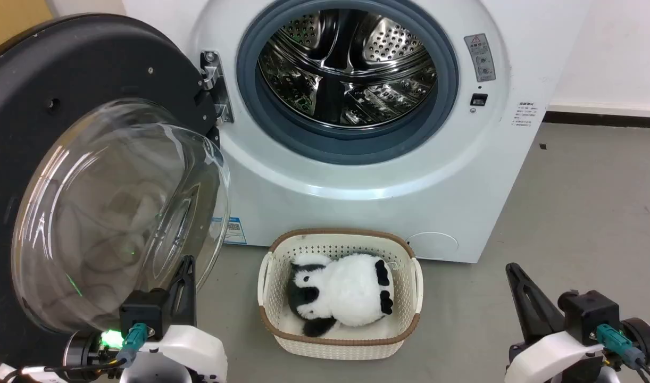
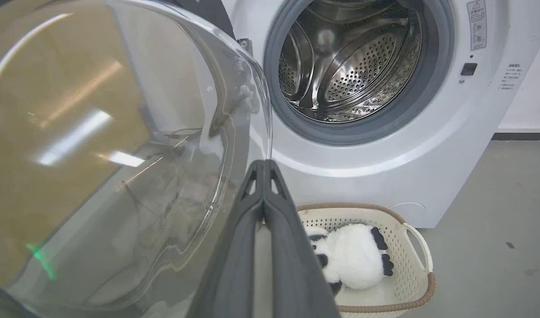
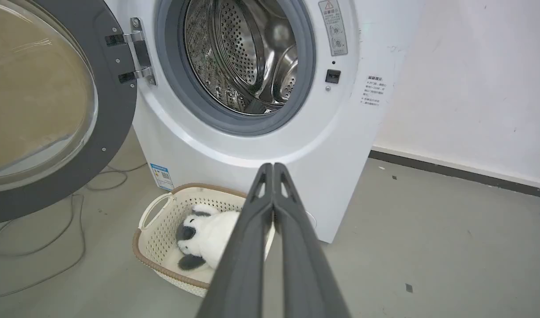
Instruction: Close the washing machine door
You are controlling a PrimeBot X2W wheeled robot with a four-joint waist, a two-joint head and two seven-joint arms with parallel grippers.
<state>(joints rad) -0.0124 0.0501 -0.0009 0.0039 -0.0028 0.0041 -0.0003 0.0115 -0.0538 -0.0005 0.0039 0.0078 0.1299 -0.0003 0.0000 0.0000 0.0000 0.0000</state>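
"What are those dark pointy things right here by us?"

"Those are the robot's grippers. The left gripper [image 2: 263, 167] has its two fingers pressed tight together, and there is nothing between them. The right gripper [image 3: 273, 170] is the same, closed up and empty."

"Why closed, if they hold nothing?"

"I think shut fingers make one stiff stick, and that's good for pushing. You don't have to grab a door to close it."

"Where is the door?"

"The washing machine door [image 1: 64, 69] stands wide open on the robot's left. It hangs from the hinge [image 1: 214, 80] at the left edge of the front of the washing machine [image 1: 357, 186]. Its glass bowl [image 1: 117, 213] bulges out toward us."

"Is the left gripper touching it?"

"It's right by the lower edge of the glass. I can't tell if it touches."

"Why that arm?"

"The door is on its side. The right gripper hangs low over the floor [image 1: 569, 213], well apart from the door. I guess that keeps it out of the way."

"And the basket [image 1: 338, 234]?"

"It sits on the floor at the foot of the machine's front, with a panda toy [image 1: 346, 292] inside. It's low, so I think the door swings above it, but I'd watch that. Nothing hangs over the grey rim [image 1: 248, 69], so nothing should get pinched."

"So what's left to do?"

"All of it. The door needs a push round to the right until it shuts."
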